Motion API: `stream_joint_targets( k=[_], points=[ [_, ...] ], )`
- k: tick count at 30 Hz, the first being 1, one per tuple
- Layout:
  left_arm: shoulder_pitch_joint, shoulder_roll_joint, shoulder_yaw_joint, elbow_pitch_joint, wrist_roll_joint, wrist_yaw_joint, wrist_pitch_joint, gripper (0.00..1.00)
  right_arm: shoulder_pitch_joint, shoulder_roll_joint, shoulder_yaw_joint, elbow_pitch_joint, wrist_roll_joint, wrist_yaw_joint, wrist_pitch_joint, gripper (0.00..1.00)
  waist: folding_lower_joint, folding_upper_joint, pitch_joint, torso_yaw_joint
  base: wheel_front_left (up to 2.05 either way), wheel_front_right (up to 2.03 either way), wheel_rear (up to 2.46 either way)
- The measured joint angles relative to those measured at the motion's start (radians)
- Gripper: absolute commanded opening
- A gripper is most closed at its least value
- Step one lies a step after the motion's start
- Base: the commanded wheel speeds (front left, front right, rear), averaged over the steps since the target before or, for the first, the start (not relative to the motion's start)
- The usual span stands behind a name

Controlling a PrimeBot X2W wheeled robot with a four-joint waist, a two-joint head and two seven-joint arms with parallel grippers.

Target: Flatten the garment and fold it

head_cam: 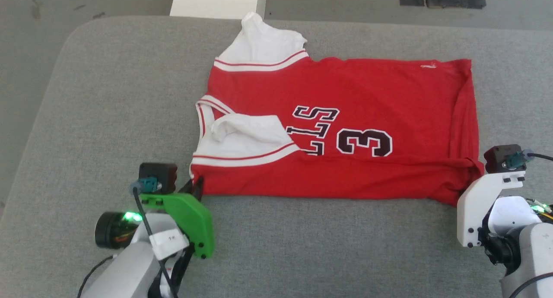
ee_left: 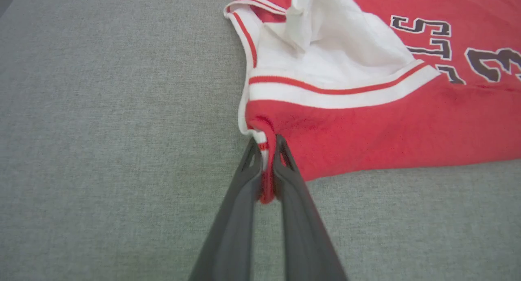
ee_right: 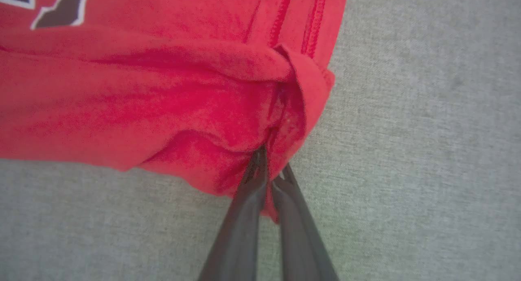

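One red jersey [head_cam: 367, 95] lies spread sideways across the middle of a grey padded bench [head_cam: 302, 246], collar to the left and hem to the right, its near edge running straight between two claws. Bare bench lies open on every side, widest at the left toward the rounded corner. The far white sleeve [head_cam: 263, 43] reaches almost to the back edge, beyond which is floor [head_cam: 86, 0]. The left claw [ee_left: 266, 150] is closed on the near left corner, striped trim pinched between its fingers. The right claw [ee_right: 270, 167] is clamped on the bunched near right hem corner. The second sleeve [head_cam: 246, 134] lies folded over the chest, partly covering the black lettering beside a single 3 [head_cam: 365, 142].
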Motion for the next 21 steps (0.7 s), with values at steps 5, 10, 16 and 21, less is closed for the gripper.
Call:
stream_joint_targets(
  k=[5,10,16,21],
  points=[
    [0.051,0.025,0.003,0.012,-0.007,0.0,0.0,0.0,0.032,-0.038,0.022,-0.015,0.033,0.0,0.023,0.0,0.0,0.0,-0.049,-0.01,0.0,0.0,0.0],
    [0.11,0.057,0.01,0.0,-0.021,0.0,0.002,0.0,0.095,-0.077,0.047,-0.086,0.072,0.0,0.078,0.0,0.0,0.0,-0.103,-0.02,0.0,0.0,0.0],
    [0.191,0.098,-0.005,-0.04,-0.03,0.009,0.039,0.0,0.197,-0.119,0.041,-0.199,0.126,0.0,0.148,0.0,0.0,0.0,-0.148,-0.028,0.0,0.0,0.0],
    [0.249,0.107,-0.025,-0.059,-0.043,0.016,0.058,0.0,0.275,-0.114,0.004,-0.246,0.145,0.0,0.183,0.0,-0.0001,0.0,-0.147,-0.023,0.0,0.0,0.0]
  ],
)
